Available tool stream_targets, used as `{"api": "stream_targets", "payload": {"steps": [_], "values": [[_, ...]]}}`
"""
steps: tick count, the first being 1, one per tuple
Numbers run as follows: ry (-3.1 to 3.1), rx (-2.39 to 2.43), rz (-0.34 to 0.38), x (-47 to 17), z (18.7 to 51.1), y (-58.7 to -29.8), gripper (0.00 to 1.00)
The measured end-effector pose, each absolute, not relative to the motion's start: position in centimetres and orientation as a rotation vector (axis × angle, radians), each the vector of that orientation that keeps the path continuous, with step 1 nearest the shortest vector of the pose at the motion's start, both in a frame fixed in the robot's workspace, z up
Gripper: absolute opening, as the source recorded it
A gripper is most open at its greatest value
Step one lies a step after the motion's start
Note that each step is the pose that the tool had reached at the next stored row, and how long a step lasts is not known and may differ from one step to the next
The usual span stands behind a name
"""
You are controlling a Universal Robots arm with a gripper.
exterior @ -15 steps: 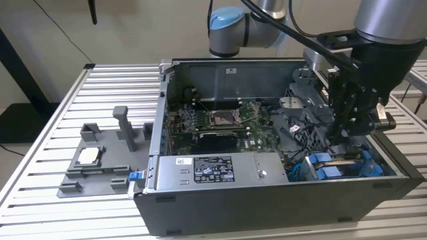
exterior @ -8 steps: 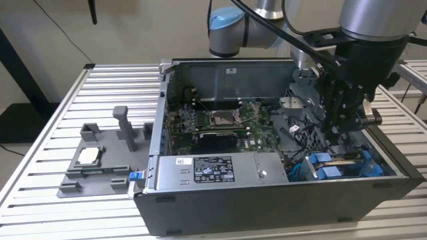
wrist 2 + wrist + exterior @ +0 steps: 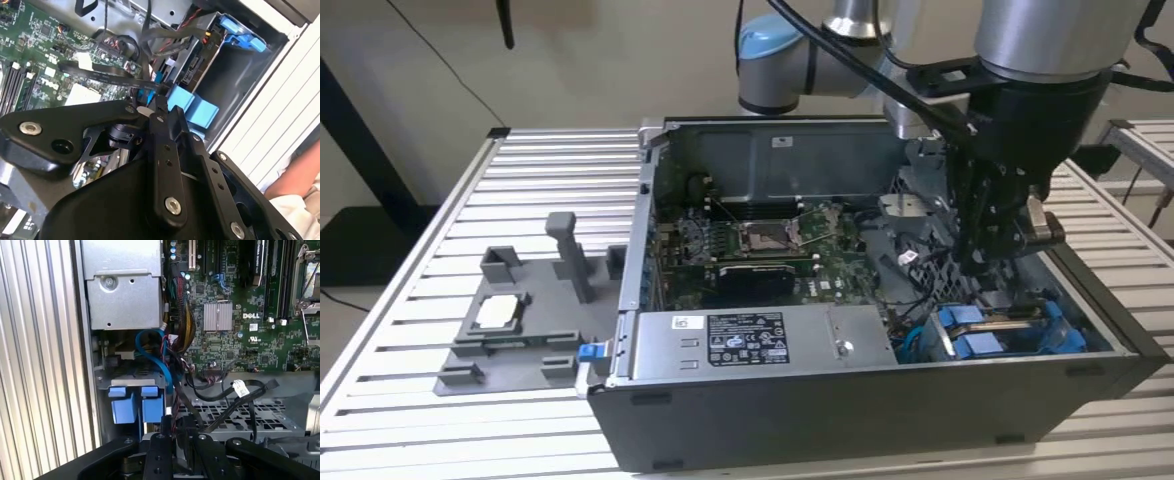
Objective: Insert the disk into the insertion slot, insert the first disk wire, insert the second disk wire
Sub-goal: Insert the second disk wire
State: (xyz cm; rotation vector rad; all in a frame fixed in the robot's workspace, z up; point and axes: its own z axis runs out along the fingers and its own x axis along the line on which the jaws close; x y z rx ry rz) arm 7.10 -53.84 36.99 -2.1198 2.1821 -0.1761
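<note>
The disk sits in the insertion slot (image 3: pixel 1081 352) at the case's front corner on the exterior view's right, its blue carrier (image 3: pixel 983 345) showing. The carrier's blue tabs (image 3: pixel 135 407) (image 3: pixel 192 107) lie just beside my fingertips in both wrist views. My gripper (image 3: pixel 983 262) hangs inside the open case just above the slot. In the wrist views the gripper (image 3: pixel 154 102) (image 3: pixel 179 432) is part open beside a black disk wire (image 3: pixel 107 76). A blue wire (image 3: pixel 150 352) curls beside the slot's metal cage (image 3: pixel 130 380).
The grey power-supply box (image 3: pixel 747 340) fills the case's front; the green motherboard (image 3: pixel 761 240) lies behind it. A grey fixture (image 3: pixel 520 325) stands on the slatted table (image 3: pixel 427 250) at the exterior view's left. A person's arm (image 3: pixel 295 180) shows beyond the case.
</note>
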Motion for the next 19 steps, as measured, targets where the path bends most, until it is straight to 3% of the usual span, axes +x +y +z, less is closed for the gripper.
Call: {"api": "stream_targets", "payload": {"steps": [10, 12, 19], "values": [[2.133, -2.15, -0.189, 7.01, 36.55, -53.56, 0.24], [2.133, -2.15, -0.189, 7.01, 36.55, -53.56, 0.16], [2.138, -2.154, -0.181, 7.28, 36.4, -54.33, 0.16]]}}
